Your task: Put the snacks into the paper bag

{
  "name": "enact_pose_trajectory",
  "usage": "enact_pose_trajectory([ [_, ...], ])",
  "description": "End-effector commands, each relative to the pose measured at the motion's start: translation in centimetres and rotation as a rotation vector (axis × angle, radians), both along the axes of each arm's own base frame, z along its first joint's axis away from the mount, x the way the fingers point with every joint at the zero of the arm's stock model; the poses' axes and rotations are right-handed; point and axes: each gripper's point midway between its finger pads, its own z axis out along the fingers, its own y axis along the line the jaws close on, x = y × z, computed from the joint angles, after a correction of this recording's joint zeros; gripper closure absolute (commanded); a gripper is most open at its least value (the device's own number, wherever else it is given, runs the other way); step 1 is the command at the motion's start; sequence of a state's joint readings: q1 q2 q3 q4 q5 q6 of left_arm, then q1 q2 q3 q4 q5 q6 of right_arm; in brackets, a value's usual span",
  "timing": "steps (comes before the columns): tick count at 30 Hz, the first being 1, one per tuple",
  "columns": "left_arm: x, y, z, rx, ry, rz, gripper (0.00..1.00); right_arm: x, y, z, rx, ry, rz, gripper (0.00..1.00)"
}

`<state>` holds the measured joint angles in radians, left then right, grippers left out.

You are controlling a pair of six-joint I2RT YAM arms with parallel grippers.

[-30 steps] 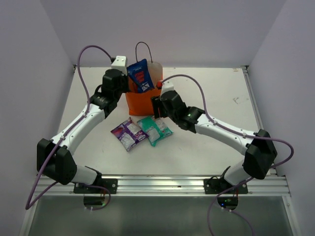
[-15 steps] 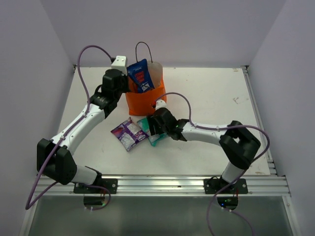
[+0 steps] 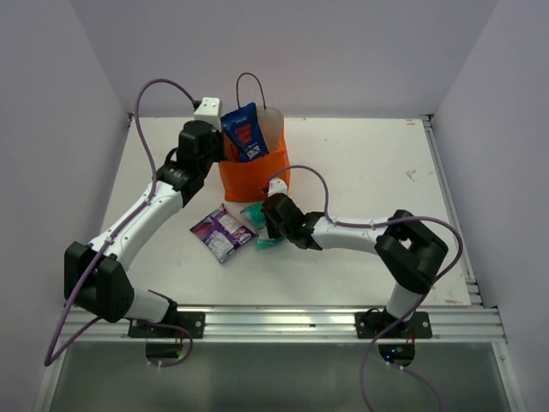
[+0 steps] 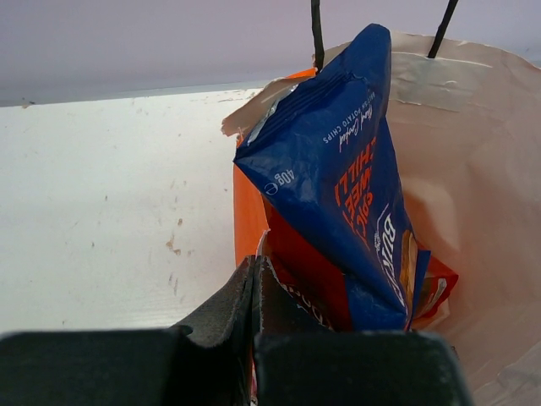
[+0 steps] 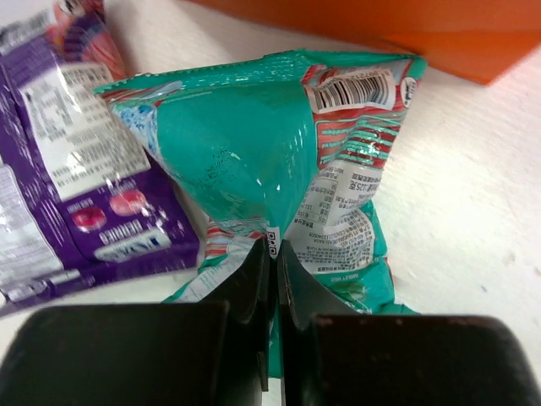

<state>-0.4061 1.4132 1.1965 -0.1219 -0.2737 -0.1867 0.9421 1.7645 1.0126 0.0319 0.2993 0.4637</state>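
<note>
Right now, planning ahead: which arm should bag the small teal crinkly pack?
Right: right gripper pinches the small teal crinkly pack; left gripper clamps the rim of the upright orange paper bag.

The paper bag (image 3: 254, 178) stands on the table (image 3: 369, 172) in the upper middle of the top frame. The chips bag (image 3: 244, 131) sits inside it at its upper left, poking above the rim, and in my left wrist frame a second packet (image 4: 296, 275) lies just beneath it in the bag. My left jaws meet at the bag's left rim. Just below the bag two small packs lie on the table. The left pack (image 3: 221, 232) touches the right pack (image 3: 254, 211), and my right jaws pinch the right pack across its middle.
</note>
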Motion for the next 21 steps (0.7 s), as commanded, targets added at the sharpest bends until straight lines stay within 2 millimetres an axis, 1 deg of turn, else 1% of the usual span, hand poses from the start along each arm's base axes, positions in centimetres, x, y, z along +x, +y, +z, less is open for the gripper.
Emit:
enact_pose_trajectory([
  [1, -0.4, 0.2, 0.5, 0.013, -0.016, -0.007, 1.0, -1.1, -3.5, 2.7, -0.082, -0.039, -0.051, 1.0],
  [2, -0.4, 0.3, 0.5, 0.012, -0.014, -0.005, 1.0, -1.2, -4.3, 3.9, -0.093, -0.06, -0.063, 1.0],
  [3, -0.4, 0.2, 0.5, 0.012, -0.016, -0.007, 1.0, -1.6, -5.5, 4.9, -0.13, -0.066, -0.074, 1.0],
  [4, -0.4, 0.2, 0.6, 0.012, -0.017, -0.007, 1.0, -1.5, -6.4, 6.6, -0.141, -0.1, -0.093, 1.0],
  [5, -0.4, 0.2, 0.5, 0.011, -0.016, -0.007, 1.0, -1.0, -7.5, 10.7, -0.111, -0.178, -0.143, 1.0],
  [6, -0.4, 0.2, 0.5, 0.01, -0.015, -0.01, 1.0, -1.1, -9.2, 12.5, -0.152, -0.209, -0.162, 1.0],
  [7, -0.3, 0.1, 0.6, 0.008, -0.018, -0.011, 1.0, -1.0, -10.0, 14.5, -0.15, -0.25, -0.181, 1.0],
  [8, -0.3, 0.1, 0.5, 0.007, -0.016, -0.012, 1.0, -0.6, -11.3, 19.0, -0.108, -0.336, -0.236, 1.0],
  [9, -0.3, 0.0, 0.6, 0.007, -0.017, -0.015, 1.0, -0.6, -12.1, 20.7, -0.141, -0.371, -0.23, 1.0],
  [10, -0.3, 0.0, 0.6, 0.005, -0.017, -0.016, 1.0, -0.5, -12.6, 22.6, -0.133, -0.407, -0.241, 1.0],
  [11, -0.3, 0.0, 0.5, 0.006, -0.016, -0.016, 1.0, -0.1, -13.3, 26.0, -0.104, -0.468, -0.281, 1.0],
  [14, -0.3, 0.0, 0.6, 0.004, -0.017, -0.016, 1.0, 0.9, -13.1, 30.7, -0.085, -0.586, -0.285, 1.0],
  [15, -0.3, 0.0, 0.5, 0.004, -0.017, -0.016, 1.0, 1.7, -12.4, 31.9, -0.083, -0.631, -0.277, 1.0],
  [16, -0.3, 0.0, 0.7, 0.002, -0.02, -0.016, 1.0, 2.2, -11.8, 32.7, -0.074, -0.652, -0.272, 1.0],
  [17, -0.3, -0.1, 0.7, 0.003, -0.021, -0.018, 1.0, 2.6, -11.3, 34.0, -0.064, -0.685, -0.264, 1.0],
  [18, -0.3, 0.0, 0.7, 0.002, -0.021, -0.016, 1.0, 3.6, -9.5, 34.2, -0.048, -0.709, -0.23, 1.0],
  [19, -0.3, 0.0, 0.7, 0.002, -0.02, -0.016, 1.0, 4.4, -8.9, 34.5, -0.036, -0.721, -0.223, 1.0],
  [21, -0.3, 0.0, 0.6, 0.003, -0.018, -0.014, 1.0, 5.6, -6.7, 35.9, 0.027, -0.763, -0.189, 1.0],
])
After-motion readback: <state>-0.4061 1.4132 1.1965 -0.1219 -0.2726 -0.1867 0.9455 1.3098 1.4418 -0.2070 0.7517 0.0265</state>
